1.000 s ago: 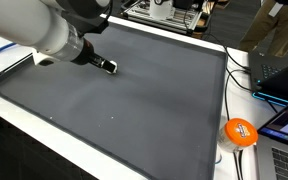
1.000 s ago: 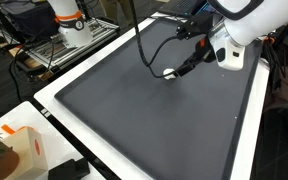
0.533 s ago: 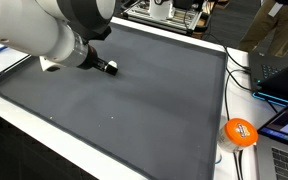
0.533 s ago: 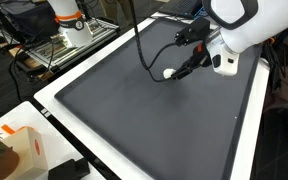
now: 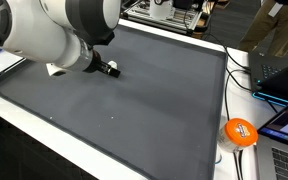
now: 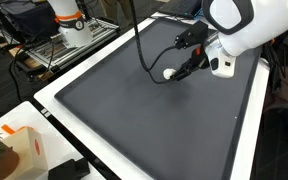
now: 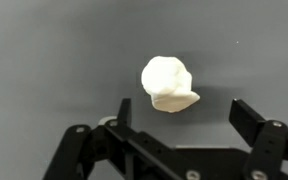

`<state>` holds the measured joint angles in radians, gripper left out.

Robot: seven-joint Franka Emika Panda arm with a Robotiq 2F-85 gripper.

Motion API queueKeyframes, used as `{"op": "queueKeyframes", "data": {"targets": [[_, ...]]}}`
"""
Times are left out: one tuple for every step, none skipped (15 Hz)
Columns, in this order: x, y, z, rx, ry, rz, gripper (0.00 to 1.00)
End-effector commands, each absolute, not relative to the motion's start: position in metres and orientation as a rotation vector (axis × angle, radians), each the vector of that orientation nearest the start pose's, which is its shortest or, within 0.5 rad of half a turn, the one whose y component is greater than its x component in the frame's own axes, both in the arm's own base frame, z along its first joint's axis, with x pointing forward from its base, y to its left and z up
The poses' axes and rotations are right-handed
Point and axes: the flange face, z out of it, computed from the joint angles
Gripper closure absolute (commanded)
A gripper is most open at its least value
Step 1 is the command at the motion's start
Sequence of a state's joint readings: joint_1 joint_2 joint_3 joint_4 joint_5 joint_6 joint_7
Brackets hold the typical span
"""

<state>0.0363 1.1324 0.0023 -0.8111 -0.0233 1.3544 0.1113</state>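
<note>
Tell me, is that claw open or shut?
Open: in the wrist view the gripper has its fingers wide apart, and the white lump ahead touches neither.

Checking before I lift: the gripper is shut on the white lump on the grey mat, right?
Not quite: the gripper is open, not shut. The wrist view shows its fingers standing apart, with the white lump lying loose on the grey mat, gripped by neither.

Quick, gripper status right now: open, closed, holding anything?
Gripper: open, fingers apart, holding nothing; the white lump lies untouched in front of them.
</note>
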Motion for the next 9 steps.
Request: {"op": "queueKeyframes", "data": {"targets": [[0.723, 0.028, 0.185, -3.103, 0.110, 0.944, 0.00], [0.723, 0.028, 0.184, -3.105, 0.106, 0.950, 0.00], [0.723, 0.029, 0.183, -3.110, 0.106, 0.951, 0.00], [0.723, 0.028, 0.184, -3.117, 0.109, 0.952, 0.00], [0.723, 0.026, 0.189, -3.119, 0.112, 0.940, 0.00], [0.723, 0.020, 0.199, -3.118, 0.124, 0.927, 0.00], [0.720, 0.013, 0.209, -3.116, 0.145, 0.923, 0.00], [0.718, 0.010, 0.214, -3.115, 0.155, 0.916, 0.00], [0.718, 0.006, 0.220, -3.126, 0.194, 0.872, 0.00]]}}
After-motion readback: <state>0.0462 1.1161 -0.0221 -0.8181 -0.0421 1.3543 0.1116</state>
